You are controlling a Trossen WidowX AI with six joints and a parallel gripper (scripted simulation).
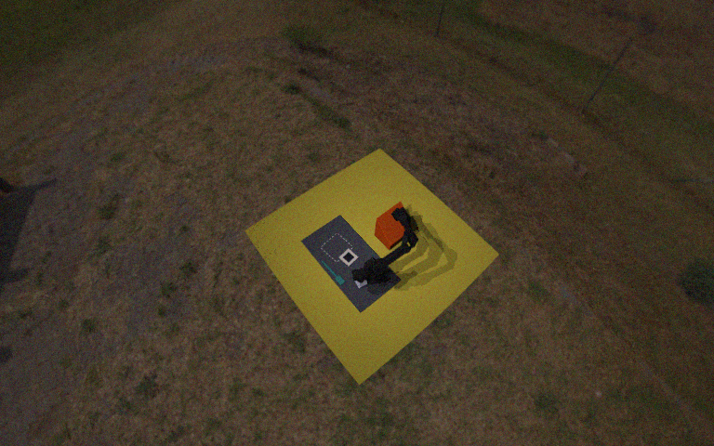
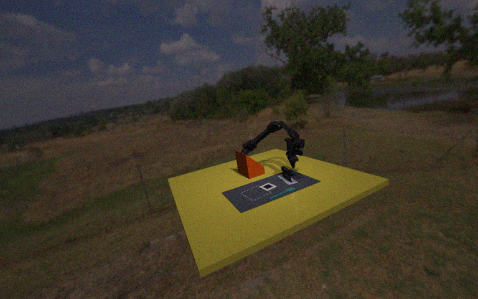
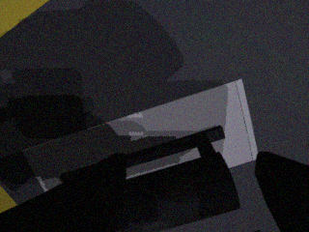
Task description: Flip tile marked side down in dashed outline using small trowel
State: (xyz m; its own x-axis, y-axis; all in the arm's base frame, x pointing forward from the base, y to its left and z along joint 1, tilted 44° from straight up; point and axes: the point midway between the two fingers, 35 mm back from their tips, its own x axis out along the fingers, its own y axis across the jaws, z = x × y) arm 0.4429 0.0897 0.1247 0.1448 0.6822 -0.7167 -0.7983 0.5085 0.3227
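The tile (image 1: 348,256) (image 2: 267,187) lies flat on the grey mat (image 1: 321,252) (image 2: 243,204) (image 3: 258,26), with a white frame and dark middle facing up. It sits at one corner of the dashed outline (image 1: 328,240) (image 2: 242,193). The teal tool (image 1: 333,274) (image 2: 282,192) lies flat on the mat beside the tile, untouched. My gripper (image 1: 368,276) (image 2: 293,164) is open and empty. It hangs above the trowel's dark handle (image 2: 287,174), which stands on a pale plate at the mat's end. In the wrist view my dark fingers fill the lower corners.
The mat lies on a yellow table (image 1: 326,336) (image 2: 218,232). An orange wedge block (image 1: 388,226) (image 2: 248,166) stands by the arm's base behind the mat. Grass surrounds the table.
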